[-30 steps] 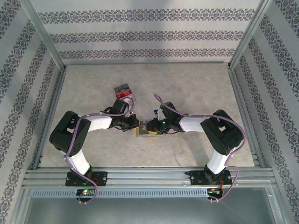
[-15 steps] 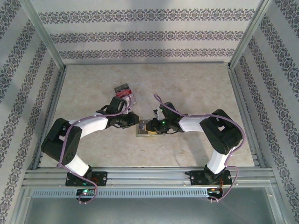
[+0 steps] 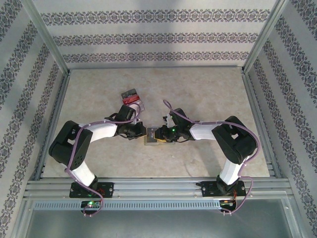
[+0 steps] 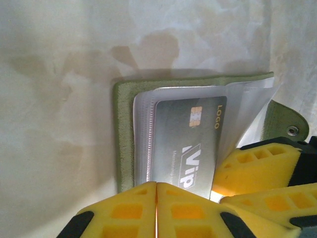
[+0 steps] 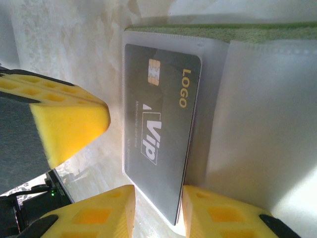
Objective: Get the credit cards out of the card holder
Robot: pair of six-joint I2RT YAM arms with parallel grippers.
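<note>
**Top view:** the card holder (image 3: 150, 142) is seen lying open on the table (image 3: 208, 89), just below frame centre. The left gripper (image 3: 142, 132) and right gripper (image 3: 159, 134) are met over it. Loose cards (image 3: 132, 99), dark, red and pale, are found up-left of it, well apart, already out.

**Left wrist view:** a grey card (image 4: 185, 144) is seen inside the clear sleeve (image 4: 142, 144) at frame centre, w/ green cover showing at left and top. The left gripper's fingers are pressed together, no gap, at the card's lower edge. Nothing is seen pinched betw. them.

**Right wrist view:** the right gripper's fingers are held apart at frame bottom, w/ the card's lower corner lying in the gap. Whether the holder is being pressed down can't be told.

**Handling:** the card is judged light, stiff and slick, the sleeve soft and clingy. The holder is prob. light enough to be dragged along. The card is best taken by an exposed short edge, flat faces pinched, while the cover is pinned.
</note>
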